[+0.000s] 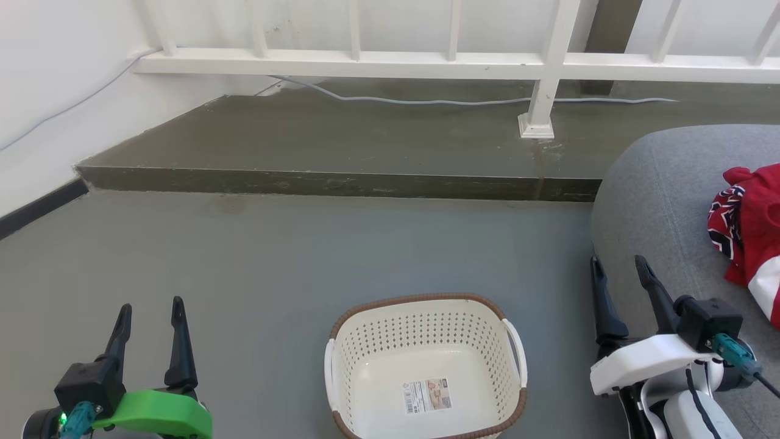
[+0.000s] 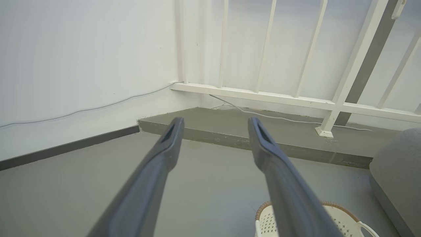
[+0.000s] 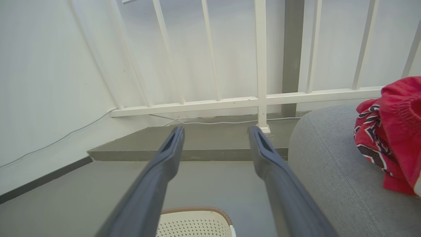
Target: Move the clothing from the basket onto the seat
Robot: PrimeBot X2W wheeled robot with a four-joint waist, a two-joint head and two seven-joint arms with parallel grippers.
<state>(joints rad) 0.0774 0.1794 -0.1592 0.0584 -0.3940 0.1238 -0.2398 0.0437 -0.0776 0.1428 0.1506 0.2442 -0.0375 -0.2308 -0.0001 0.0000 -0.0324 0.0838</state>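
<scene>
The cream basket [image 1: 426, 366] with a brown rim stands on the floor between my arms, holding nothing but its label sticker [image 1: 426, 395]. Red clothing [image 1: 752, 235] with white and dark trim lies bunched on the grey seat [image 1: 664, 201] at the right edge, and shows again as the clothing [image 3: 391, 131] on the seat [image 3: 329, 171] in the right wrist view. My left gripper [image 1: 152, 314] is open at the lower left, over bare floor. My right gripper [image 1: 618, 263] is open beside the seat's front edge, with nothing between its fingers. The basket's rim [image 2: 338, 210] peeks in at the left wrist view's bottom.
A raised concrete step [image 1: 341, 180] runs across the far side, under a white railing [image 1: 451, 61] with a post base [image 1: 536, 125]. A grey cable [image 1: 463, 102] lies along the step. A white wall [image 1: 55, 91] closes the left. Open grey floor [image 1: 304, 250] spreads before the basket.
</scene>
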